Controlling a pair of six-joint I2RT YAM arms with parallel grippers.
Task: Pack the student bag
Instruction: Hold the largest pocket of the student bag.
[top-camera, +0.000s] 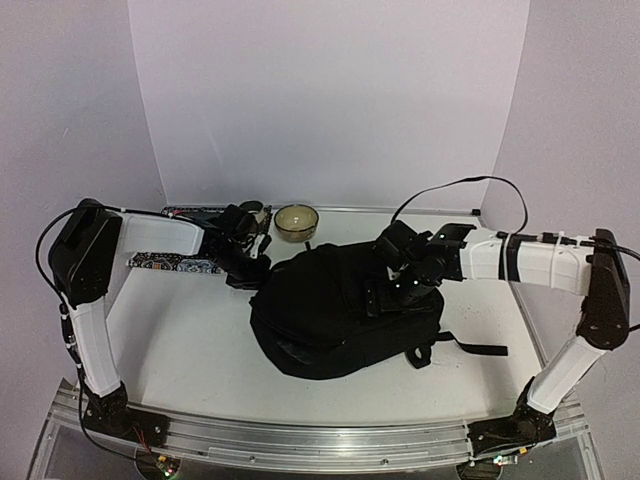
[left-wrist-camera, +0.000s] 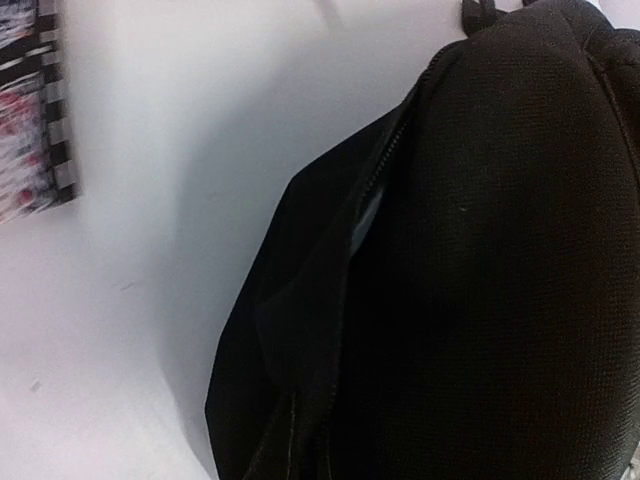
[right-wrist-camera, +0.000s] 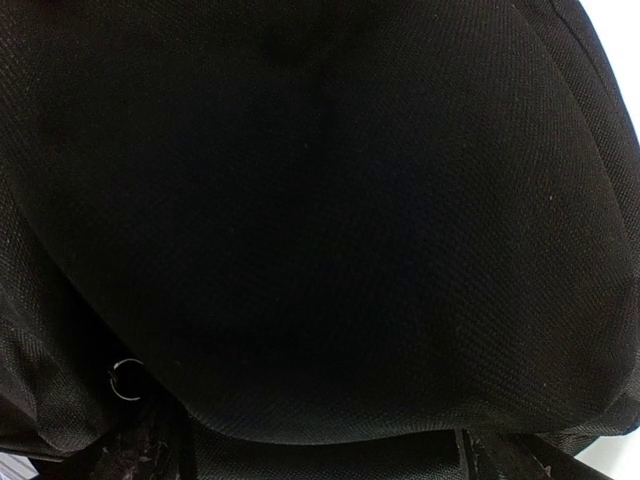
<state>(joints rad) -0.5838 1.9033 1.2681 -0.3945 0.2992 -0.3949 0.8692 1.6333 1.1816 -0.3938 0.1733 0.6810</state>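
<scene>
Left gripper (top-camera: 247, 272) is closed at the bag's (top-camera: 320, 320) far-left edge, near the zip (left-wrist-camera: 385, 170); I cannot tell whether it pinches fabric. Lying mid-table, the bag looks soft, floppy and likely to sag when lifted, so the zip edge or a strap (top-camera: 470, 347) seems the surest hold. Right gripper (top-camera: 398, 292), jaws wide, hangs just over its right side. Both arms reach inward, elbows out.

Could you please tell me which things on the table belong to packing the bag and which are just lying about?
For the job:
- student bag

Lying about:
- patterned mat
- bowl, as far as I can tell
</scene>
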